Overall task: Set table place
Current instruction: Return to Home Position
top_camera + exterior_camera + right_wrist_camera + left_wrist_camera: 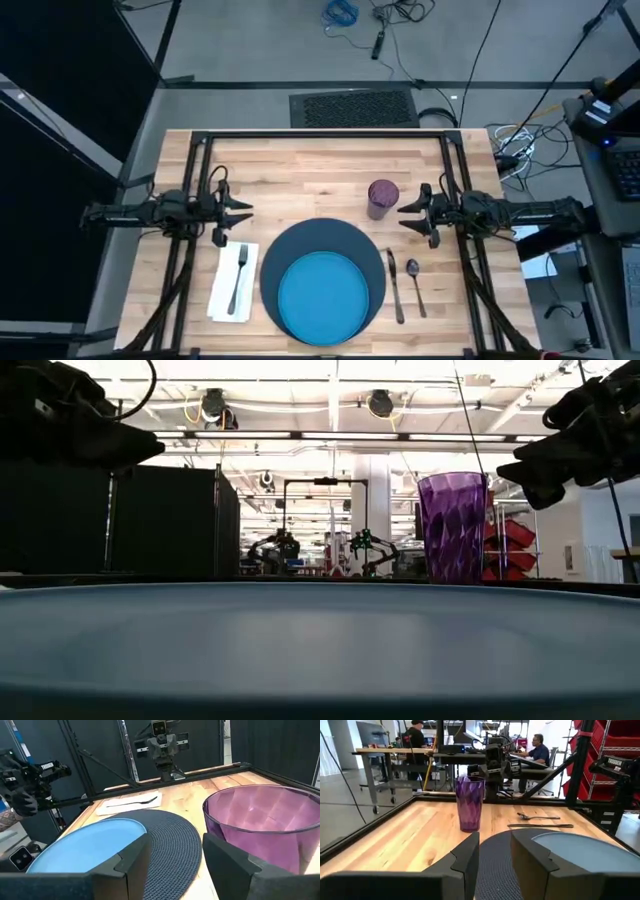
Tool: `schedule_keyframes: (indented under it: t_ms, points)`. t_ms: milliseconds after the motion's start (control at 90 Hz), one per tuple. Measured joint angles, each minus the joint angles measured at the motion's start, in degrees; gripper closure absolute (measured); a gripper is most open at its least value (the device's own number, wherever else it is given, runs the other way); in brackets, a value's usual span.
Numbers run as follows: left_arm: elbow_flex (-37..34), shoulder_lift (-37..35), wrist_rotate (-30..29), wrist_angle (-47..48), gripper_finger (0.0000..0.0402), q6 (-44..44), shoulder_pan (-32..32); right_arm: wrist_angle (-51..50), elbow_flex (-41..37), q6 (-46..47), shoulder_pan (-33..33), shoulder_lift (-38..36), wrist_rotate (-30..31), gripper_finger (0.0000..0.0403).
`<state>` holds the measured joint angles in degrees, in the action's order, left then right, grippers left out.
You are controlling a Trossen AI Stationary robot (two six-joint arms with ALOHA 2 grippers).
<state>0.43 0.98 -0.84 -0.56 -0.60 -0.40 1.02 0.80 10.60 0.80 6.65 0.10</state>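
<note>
With the job judged done, the left end effector [243,210] and right end effector [405,212] are held open and empty, the cup [383,197] just ahead of the latter.

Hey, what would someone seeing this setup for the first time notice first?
The bright blue plate on its dark mat, centred at the table's front edge, draws the eye first, with a fork on a white napkin to its left and a knife and spoon to its right. A purple cup stands upright on the wood off the mat's far right, near the right arm; the left arm hangs opposite, both jaws open.
</note>
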Motion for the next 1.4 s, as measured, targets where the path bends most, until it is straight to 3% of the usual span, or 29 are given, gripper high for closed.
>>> schedule_keyframes:
  t_ms: [233,467,744,1022,1400]
  points:
    - [0.0,0.0,0.0,0.0,0.0308,-0.3,0.0,0.0,0.0,-12.0,0.0,2.3,0.0,0.0234]
    - [0.0,0.0,0.0,0.0,0.0308,-0.4,0.0,0.0,0.0,-12.1,0.0,6.1,0.0,0.0234]
    - [0.0,0.0,0.0,0.0,0.0308,-0.2,0.0,0.8,1.9,-13.3,0.0,5.7,0.0,0.0234]
    - [0.0,0.0,0.0,0.0,0.0308,-0.5,0.0,-7.3,7.2,-11.8,0.0,1.3,0.0,0.0234]
    - [0.0,0.0,0.0,0.0,0.0308,-0.5,0.0,0.4,2.6,-11.3,0.1,-6.4,0.3,0.0234]
